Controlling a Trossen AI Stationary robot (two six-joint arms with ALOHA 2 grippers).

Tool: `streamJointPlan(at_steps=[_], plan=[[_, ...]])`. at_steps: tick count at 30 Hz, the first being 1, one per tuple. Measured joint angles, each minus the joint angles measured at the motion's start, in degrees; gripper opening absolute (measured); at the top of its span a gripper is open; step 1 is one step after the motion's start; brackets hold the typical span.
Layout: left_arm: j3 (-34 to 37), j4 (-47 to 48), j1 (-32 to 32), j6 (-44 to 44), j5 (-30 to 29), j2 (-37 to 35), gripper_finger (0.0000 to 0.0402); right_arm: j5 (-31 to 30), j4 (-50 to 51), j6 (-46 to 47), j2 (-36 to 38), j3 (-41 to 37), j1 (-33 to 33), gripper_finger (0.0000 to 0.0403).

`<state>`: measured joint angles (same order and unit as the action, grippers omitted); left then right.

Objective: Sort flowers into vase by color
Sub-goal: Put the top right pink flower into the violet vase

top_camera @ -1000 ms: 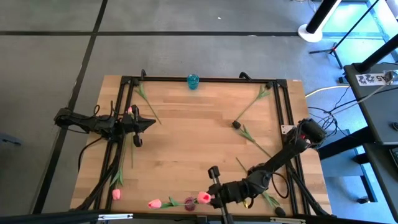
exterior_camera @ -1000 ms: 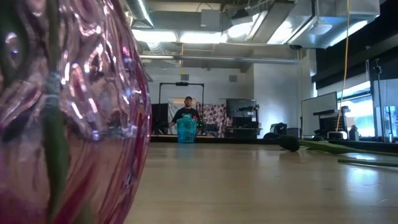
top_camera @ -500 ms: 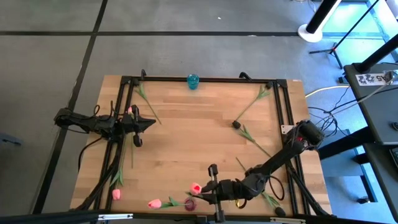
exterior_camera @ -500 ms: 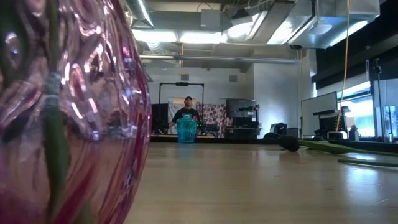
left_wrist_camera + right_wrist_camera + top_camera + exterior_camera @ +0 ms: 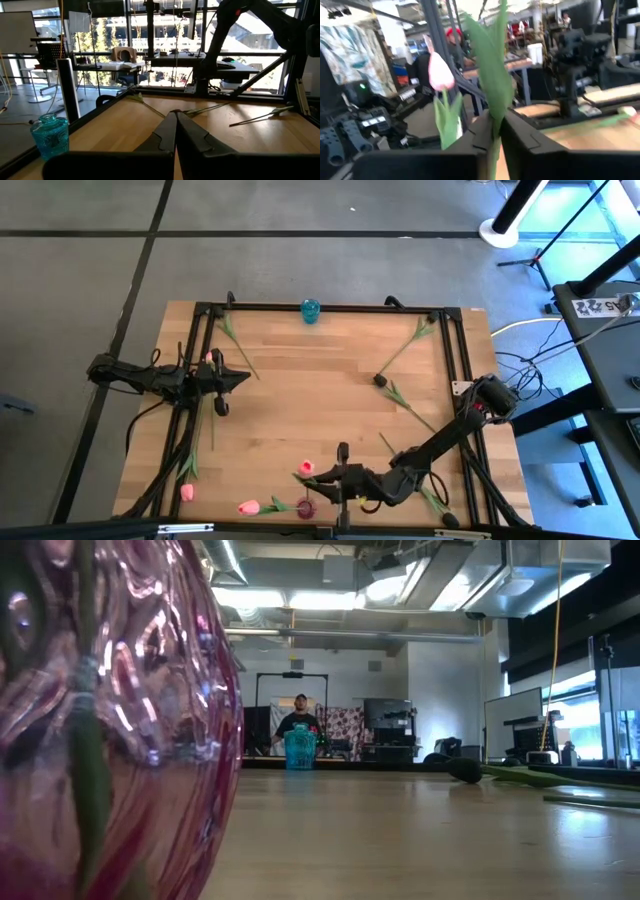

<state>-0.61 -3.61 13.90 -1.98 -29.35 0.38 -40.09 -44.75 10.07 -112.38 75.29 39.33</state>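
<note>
My right gripper point(image 5: 322, 480) reaches high above the table by the near edge, shut on a pink-headed flower point(image 5: 307, 468), just on the far side of the pink glass vase point(image 5: 306, 506). That vase fills the low view's left point(image 5: 100, 720), and a green stem shows through its glass. The right wrist view shows the pink head point(image 5: 440, 70) and a broad leaf. A teal vase point(image 5: 311, 309) stands at the far edge. A dark-headed flower point(image 5: 380, 380) and pink ones point(image 5: 248, 506) point(image 5: 187, 492) lie on the table. My left gripper point(image 5: 240, 378) waits shut at the left side. My right gripper pinches the flower's green stem and leaf point(image 5: 494, 125) between its two fingers, coming level from the table's right side. The flower is lifted clear of the table. Its leaf and pink head point(image 5: 440, 70) stick out past the fingertips.
More green stems lie near the far left corner point(image 5: 235, 340), the far right corner point(image 5: 415, 335) and along the right side point(image 5: 410, 405) point(image 5: 435, 500). A black frame point(image 5: 330, 307) rims the table. A person stands in the room behind the teal vase point(image 5: 300, 748).
My right gripper has moved toward the table's left edge and slightly toward the far edge, carrying the pink flower. Its head has gone from beside the pink vase's right to just beyond the vase on the far side.
</note>
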Motion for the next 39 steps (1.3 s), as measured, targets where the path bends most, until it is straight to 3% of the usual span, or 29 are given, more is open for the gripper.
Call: streamJointPlan(at_steps=[8, 15, 22, 31, 39], plan=[[0.0, 0.0, 0.0, 0.0, 0.0, 0.0, 0.0004, -0.4, 1.5, 0.1, -0.1, 0.0, 0.1, 0.0132], [0.0, 0.0, 0.0, 0.0, 0.0, 0.0, 0.0004, 0.1, 1.8, -3.4, -0.1, 0.0, 1.2, 0.0181], [0.0, 0.0, 0.0, 0.0, 0.0, 0.0, 0.0004, -0.7, 7.2, -9.2, -0.1, 2.9, 3.3, 0.0188], [0.0, 0.0, 0.0, 0.0, 0.0, 0.0, 0.0004, -14.4, 21.3, -10.6, -0.1, 9.1, 6.6, 0.0189], [0.0, 0.0, 0.0, 0.0, 0.0, 0.0, 0.0004, -17.5, 29.6, -10.3, 0.5, 11.3, 6.3, 0.0202]])
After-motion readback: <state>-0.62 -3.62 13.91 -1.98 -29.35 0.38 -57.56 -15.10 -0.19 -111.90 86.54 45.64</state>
